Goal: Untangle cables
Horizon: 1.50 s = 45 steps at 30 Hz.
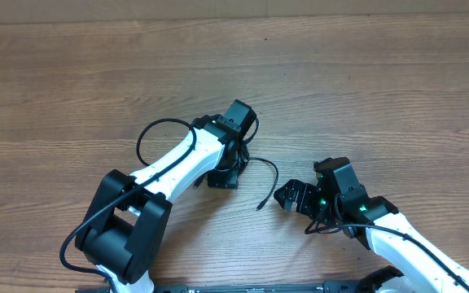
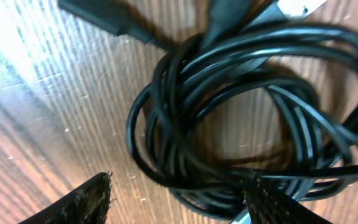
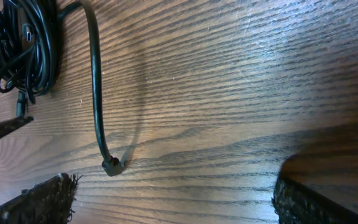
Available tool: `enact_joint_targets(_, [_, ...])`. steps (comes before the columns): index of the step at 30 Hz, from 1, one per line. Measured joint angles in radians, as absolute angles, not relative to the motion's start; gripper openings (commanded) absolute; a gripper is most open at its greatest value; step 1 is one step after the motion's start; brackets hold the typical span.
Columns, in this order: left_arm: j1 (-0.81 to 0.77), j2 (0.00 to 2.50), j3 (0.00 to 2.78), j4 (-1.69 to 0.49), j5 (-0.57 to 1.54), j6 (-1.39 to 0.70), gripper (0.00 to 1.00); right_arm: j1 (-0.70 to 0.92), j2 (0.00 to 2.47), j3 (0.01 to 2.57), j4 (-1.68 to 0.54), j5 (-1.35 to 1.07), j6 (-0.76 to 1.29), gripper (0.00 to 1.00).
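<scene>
Two arms work over a wooden surface (image 1: 72, 73). Overhead, the left hand (image 1: 223, 177) sits right on the cables (image 2: 166, 106) at frame centre. The right hand (image 1: 293, 197) is just to their lower right, near but not touching.

In the left wrist view the left hand's fingers (image 2: 86, 202) stand apart at the bottom edge, with bare wood in part of the gap. The cables fill the middle and right of that frame as tight overlapping coils. The right-side finger overlaps the lowest strands; pinned or only brushed, can't tell. Nothing looks clamped.

The right hand is spread wide and empty, its pads (image 3: 319, 196) at the bottom corners of its view. One loose strand (image 3: 94, 87) runs out of the coils at upper left and down to a small plug end (image 3: 110, 166), which lies flat on the wood, above the pads and nearer the left one.

Two more ends show at the top edge of the left wrist view: a black plug (image 2: 98, 12) and a silver-tipped plug (image 2: 300, 6).

My read is that the step is passing the cable bundle from the left hand to the right.
- **Right hand:** close on the coils that the left hand brings over, not on the plug.
- **Left hand:** grip the coils and carry them to the right hand.
- **Carry:** go slow and low, toward the lower right of the overhead frame.
- **Risk:** a loop could cinch into a knot.
</scene>
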<state>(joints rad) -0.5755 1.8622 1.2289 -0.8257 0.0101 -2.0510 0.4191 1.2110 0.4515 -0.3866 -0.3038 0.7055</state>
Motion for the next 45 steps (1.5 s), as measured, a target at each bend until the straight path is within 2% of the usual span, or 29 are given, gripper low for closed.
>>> enact_joint_targets(2, [-0.576, 1.862, 1.229, -0.822, -0.001, -2.057, 0.60, 0.419, 1.211, 0.451, -0.386, -0.298, 0.706, 1.00])
enact_joint_targets(4, [-0.576, 1.865, 1.229, -0.818, -0.009, -2.070, 0.56, 0.419, 1.211, 0.451, -0.387, -0.295, 0.706, 1.00])
enact_joint_targets(5, [-0.576, 1.868, 1.229, -0.817, -0.012, -2.070, 0.46, 0.419, 1.211, 0.451, -0.389, -0.295, 0.706, 1.00])
enact_joint_targets(6, [-0.577, 1.876, 1.229, -0.809, -0.013, -2.070, 0.41, 0.419, 1.211, 0.451, -0.390, -0.295, 0.706, 1.00])
enact_joint_targets(8, [-0.583, 1.899, 1.229, -0.801, -0.014, -2.074, 0.24, 0.419, 1.211, 0.451, -0.393, -0.290, 0.706, 1.00])
enact_joint_targets(9, [-0.588, 1.912, 1.229, -0.799, -0.014, -2.074, 0.11, 0.419, 1.211, 0.451, -0.397, -0.289, 0.706, 1.00])
enact_joint_targets(10, [-0.592, 1.921, 1.229, -0.799, -0.018, -2.075, 0.04, 0.419, 1.211, 0.451, -0.401, -0.288, 0.706, 1.00])
enact_joint_targets(15, [-0.596, 1.911, 1.236, -0.820, -0.019, -2.054, 0.04, 0.419, 1.211, 0.451, -0.409, -0.288, 0.706, 1.00])
enact_joint_targets(21, [-0.594, 1.854, 1.217, -0.839, -0.020, -1.843, 0.04, 0.419, 1.211, 0.450, -0.335, -0.348, 0.707, 0.99])
enact_joint_targets(23, [-0.593, 1.804, 1.216, -0.841, -0.019, -1.748, 0.04, 0.419, 1.211, 0.448, -0.272, -0.400, 0.706, 0.93])
enact_joint_targets(27, [-0.593, 1.719, 1.216, -0.836, -0.002, -1.661, 0.04, 0.419, 1.212, 0.447, -0.183, -0.476, 0.709, 0.74])
enact_joint_targets(35, [-0.593, 1.700, 1.216, -0.808, 0.136, -1.612, 0.04, 0.419, 1.212, 0.445, -0.014, -0.510, 0.730, 0.64])
enact_joint_targets(38, [-0.593, 1.700, 1.216, -0.776, 0.173, -1.611, 0.04, 0.419, 1.213, 0.443, 0.071, -0.507, 0.745, 0.52])
enact_joint_targets(39, [-0.593, 1.700, 1.216, -0.763, 0.189, -1.609, 0.04, 0.419, 1.213, 0.443, 0.085, -0.507, 0.747, 0.51])
enact_joint_targets(42, [-0.593, 1.700, 1.216, -0.744, 0.228, -1.596, 0.04, 0.419, 1.213, 0.443, 0.118, -0.480, 0.756, 0.40])
enact_joint_targets(45, [-0.587, 1.700, 1.216, -0.737, 0.257, -1.593, 0.04, 0.418, 1.213, 0.443, 0.136, -0.460, 0.762, 0.04])
